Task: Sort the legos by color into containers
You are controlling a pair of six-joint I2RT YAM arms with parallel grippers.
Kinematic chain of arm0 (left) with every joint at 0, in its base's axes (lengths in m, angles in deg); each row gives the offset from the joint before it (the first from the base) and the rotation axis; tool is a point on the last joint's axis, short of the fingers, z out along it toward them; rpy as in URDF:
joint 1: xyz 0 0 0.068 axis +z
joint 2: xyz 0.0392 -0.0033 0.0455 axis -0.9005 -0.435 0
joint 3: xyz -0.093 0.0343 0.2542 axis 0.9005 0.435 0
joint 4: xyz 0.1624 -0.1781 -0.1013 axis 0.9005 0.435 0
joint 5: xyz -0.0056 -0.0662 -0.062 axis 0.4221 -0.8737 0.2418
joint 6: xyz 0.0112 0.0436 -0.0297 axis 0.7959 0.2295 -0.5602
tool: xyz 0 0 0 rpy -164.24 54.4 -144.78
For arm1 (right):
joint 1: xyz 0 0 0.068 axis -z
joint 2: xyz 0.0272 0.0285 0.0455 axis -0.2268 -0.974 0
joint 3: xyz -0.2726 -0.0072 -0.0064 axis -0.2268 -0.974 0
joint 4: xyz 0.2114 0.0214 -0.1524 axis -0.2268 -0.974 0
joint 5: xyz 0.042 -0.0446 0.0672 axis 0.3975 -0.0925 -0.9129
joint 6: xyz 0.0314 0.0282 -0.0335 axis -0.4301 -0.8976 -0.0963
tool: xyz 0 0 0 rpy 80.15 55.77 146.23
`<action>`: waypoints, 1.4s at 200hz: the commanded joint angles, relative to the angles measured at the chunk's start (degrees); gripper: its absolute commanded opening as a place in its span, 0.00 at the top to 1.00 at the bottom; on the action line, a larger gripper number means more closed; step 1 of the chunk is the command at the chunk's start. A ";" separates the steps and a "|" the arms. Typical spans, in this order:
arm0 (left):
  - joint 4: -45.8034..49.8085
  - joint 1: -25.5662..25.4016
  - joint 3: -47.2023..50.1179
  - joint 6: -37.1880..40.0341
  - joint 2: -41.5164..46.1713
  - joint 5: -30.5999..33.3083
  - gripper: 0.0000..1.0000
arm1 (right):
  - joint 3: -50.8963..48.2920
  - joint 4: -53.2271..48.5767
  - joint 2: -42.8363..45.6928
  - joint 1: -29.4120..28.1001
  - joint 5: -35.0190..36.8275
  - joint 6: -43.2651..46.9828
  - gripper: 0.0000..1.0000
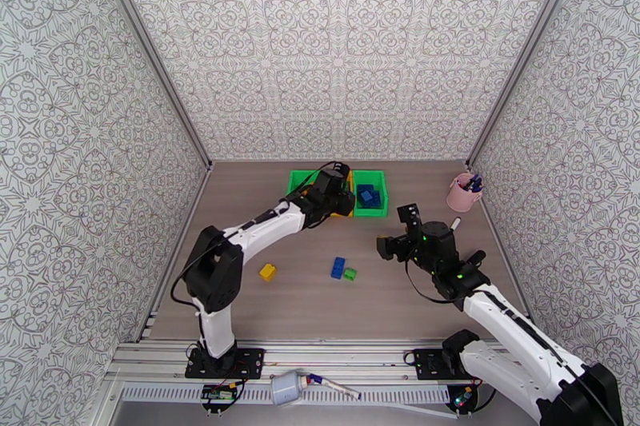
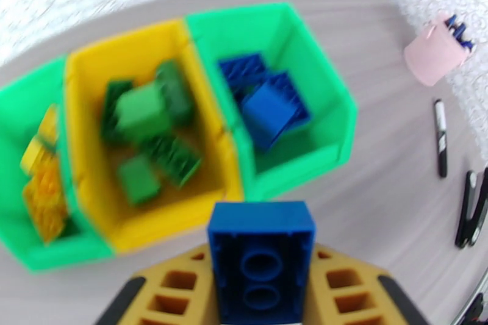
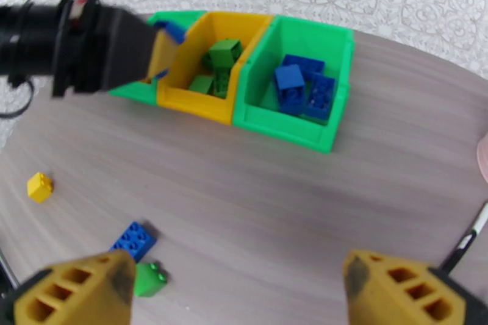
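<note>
My left gripper [image 2: 262, 277] is shut on a blue lego [image 2: 262, 253] and hovers just in front of the three joined containers. In the left wrist view the left green bin [image 2: 55, 253] holds yellow legos, the yellow bin [image 2: 165, 222] green ones, and the right green bin [image 2: 317, 155] blue ones. From above, the left gripper [image 1: 340, 196] covers most of the yellow bin. Loose on the table lie a yellow lego [image 1: 267, 271], a blue lego [image 1: 338, 267] and a green lego [image 1: 350, 274] touching it. My right gripper [image 3: 238, 296] is open and holds nothing, above the table right of those legos.
A pink cup of pens [image 1: 463, 192] stands at the back right near the wall. A black-and-white marker [image 2: 440, 137] lies on the table in front of the cup. Patterned walls close in the table on three sides.
</note>
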 commanded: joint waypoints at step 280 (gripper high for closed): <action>-9.28 7.15 20.61 2.92 24.57 -3.26 0.00 | 7.32 -6.17 -23.34 -22.87 13.82 -15.25 0.06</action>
